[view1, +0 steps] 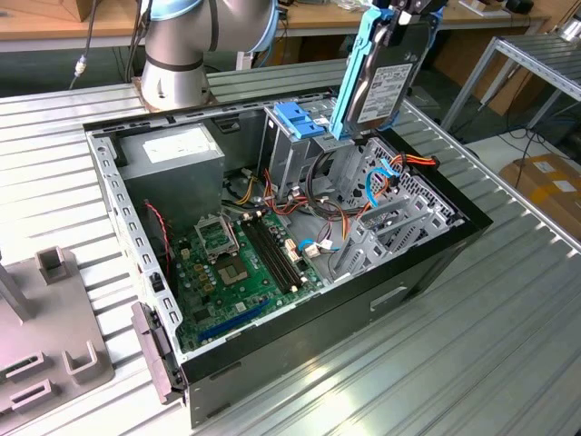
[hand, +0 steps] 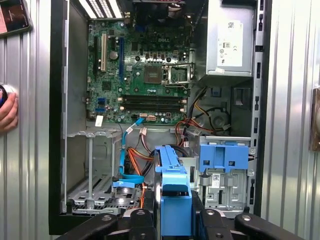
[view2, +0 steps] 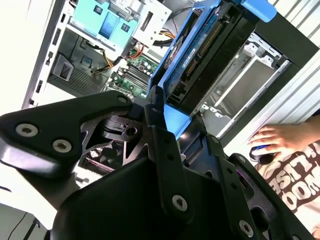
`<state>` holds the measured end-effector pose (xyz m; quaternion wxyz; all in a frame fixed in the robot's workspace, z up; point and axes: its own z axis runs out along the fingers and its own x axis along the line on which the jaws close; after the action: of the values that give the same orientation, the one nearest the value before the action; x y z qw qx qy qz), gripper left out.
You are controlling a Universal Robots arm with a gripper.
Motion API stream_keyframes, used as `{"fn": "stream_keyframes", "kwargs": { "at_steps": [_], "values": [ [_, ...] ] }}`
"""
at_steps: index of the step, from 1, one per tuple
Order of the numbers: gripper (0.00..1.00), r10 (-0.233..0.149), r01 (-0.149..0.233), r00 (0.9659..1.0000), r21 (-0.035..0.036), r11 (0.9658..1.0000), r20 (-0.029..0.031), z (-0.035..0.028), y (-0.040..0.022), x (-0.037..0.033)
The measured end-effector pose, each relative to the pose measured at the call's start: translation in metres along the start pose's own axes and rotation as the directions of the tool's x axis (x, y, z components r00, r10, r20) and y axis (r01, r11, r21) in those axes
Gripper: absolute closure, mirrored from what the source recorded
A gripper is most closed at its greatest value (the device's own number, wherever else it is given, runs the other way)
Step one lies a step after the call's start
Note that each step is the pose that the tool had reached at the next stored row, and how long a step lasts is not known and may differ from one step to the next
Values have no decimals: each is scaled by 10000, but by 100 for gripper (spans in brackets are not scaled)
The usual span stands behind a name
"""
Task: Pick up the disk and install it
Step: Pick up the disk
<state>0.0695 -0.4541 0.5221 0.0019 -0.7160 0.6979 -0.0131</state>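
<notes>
The disk (view1: 386, 77), a grey metal drive with a white label in a bright blue bracket, hangs upright on edge above the open computer case (view1: 436, 263), over its drive bay side. My gripper (view1: 400, 23) is shut on the disk's upper end. In the second wrist view the gripper (view2: 169, 120) clamps the blue bracket end of the disk (view2: 205, 50). In the first wrist view the disk (hand: 172, 192) shows edge-on between the black fingers (hand: 135, 220), above the cables and beside the empty metal bay (hand: 95, 170).
A fixed drive cage with a blue plastic top (view1: 295, 123) stands beside the hanging disk. The motherboard (view1: 236, 263), power supply (view1: 172, 154) and loose cables (view1: 390, 177) fill the case. A grey fixture (view1: 45, 350) sits at the exterior view's left. A person's hand (view2: 275, 140) rests outside the case.
</notes>
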Motion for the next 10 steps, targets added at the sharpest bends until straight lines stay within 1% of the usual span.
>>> {"fn": "stream_keyframes", "kwargs": {
  "at_steps": [10],
  "values": [
    [63,0,0,10000,0,10000,0,2,3,119]
  ]
}}
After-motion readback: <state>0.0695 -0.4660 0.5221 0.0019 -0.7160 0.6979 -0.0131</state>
